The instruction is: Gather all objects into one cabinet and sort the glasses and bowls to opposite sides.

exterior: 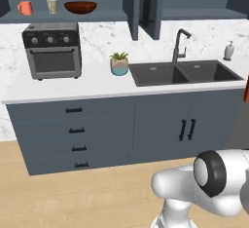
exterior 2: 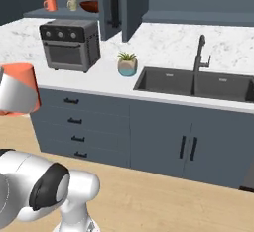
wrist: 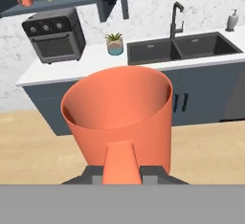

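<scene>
an orange mug (wrist: 122, 117) fills the centre of the hand view, pinched by its handle in the gripper (wrist: 122, 173), fingertips hidden. upper left, the open cabinet (exterior: 63, 16) holds another orange mug (exterior: 25, 8), beige cup (exterior: 52, 6) and dark bowl (exterior: 80, 7).

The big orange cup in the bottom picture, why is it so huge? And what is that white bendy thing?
The white bendy thing is a robot arm in a pretend computer kitchen. Two cameras ride behind it, left and right. A third sits on its hand, so the orange mug looks huge: the gripper is shut on its handle, right before the lens. On the counter stand a toaster oven, a little plant, a sink and a soap bottle. Up in the open cabinet wait another orange mug, a beige cup and a dark red bowl.
</scene>
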